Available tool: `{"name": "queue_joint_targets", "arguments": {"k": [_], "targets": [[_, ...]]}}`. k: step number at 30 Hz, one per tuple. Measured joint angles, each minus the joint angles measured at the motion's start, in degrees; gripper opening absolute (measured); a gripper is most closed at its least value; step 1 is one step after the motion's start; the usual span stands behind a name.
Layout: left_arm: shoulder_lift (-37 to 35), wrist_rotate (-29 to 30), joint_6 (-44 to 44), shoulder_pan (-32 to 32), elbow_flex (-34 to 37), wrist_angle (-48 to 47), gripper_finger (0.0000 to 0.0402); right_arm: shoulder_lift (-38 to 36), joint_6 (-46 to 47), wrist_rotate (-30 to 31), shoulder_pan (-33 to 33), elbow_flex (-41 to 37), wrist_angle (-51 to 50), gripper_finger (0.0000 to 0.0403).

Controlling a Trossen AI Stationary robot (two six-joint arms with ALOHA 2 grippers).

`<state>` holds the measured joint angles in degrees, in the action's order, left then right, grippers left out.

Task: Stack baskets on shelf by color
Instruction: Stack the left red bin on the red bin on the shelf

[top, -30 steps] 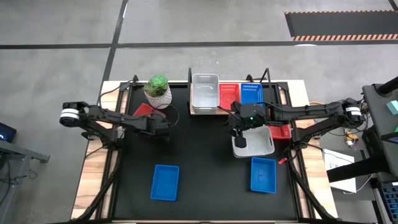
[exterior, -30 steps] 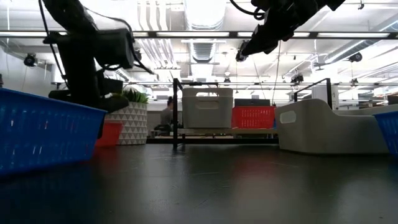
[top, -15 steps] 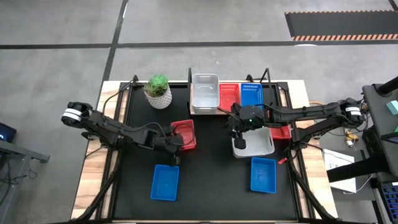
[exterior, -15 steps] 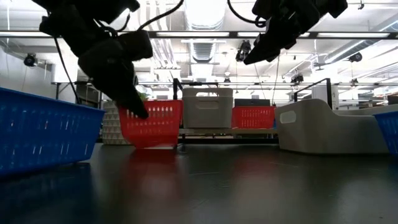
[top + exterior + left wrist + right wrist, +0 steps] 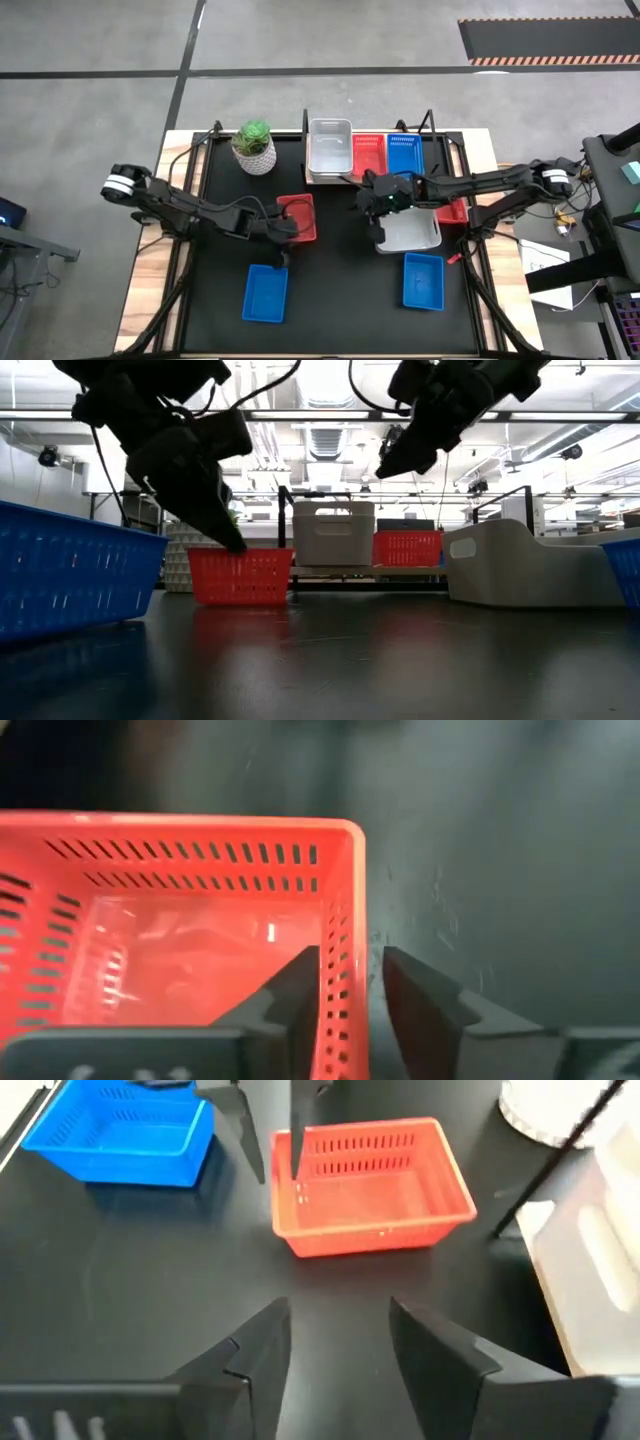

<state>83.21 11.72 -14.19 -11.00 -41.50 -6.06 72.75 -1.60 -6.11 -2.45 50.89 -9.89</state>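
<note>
Your left claw [image 5: 350, 995] straddles the red basket's [image 5: 298, 217] near wall with fingers parted, not clamping it; the basket sits on the counter [image 5: 340, 270] mid-left. Lift clear without snagging the rim. Your right claw [image 5: 375, 200], fingers spread and empty, hovers farther back toward the shelf [image 5: 330, 180]; approach low and square.

The left gripper [image 5: 286, 229] is lowered mid-table, fingers [image 5: 300, 982] parted. The right gripper [image 5: 372, 199] is held raised near centre, fingers [image 5: 262, 1342] spread.
</note>
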Motion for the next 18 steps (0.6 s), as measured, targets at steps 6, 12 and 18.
{"name": "queue_joint_targets", "arguments": {"k": [6, 12, 18], "targets": [[-8.7, -0.9, 12.9, -0.1, 0.0, -3.2, 0.0134, 6.1, -1.4, 0.0, 2.2, 4.2, 4.1, 0.0194], [-22.5, 1.1, 22.3, 0.0, 2.7, -4.0, 0.0134, 14.3, -3.8, 0.1, 4.9, 12.2, 4.7, 0.0196], [-33.7, 3.4, 23.6, 0.0, 10.9, 4.3, 0.0134, 24.0, -5.1, 0.1, 6.6, 21.4, 4.5, 0.0190]]}}
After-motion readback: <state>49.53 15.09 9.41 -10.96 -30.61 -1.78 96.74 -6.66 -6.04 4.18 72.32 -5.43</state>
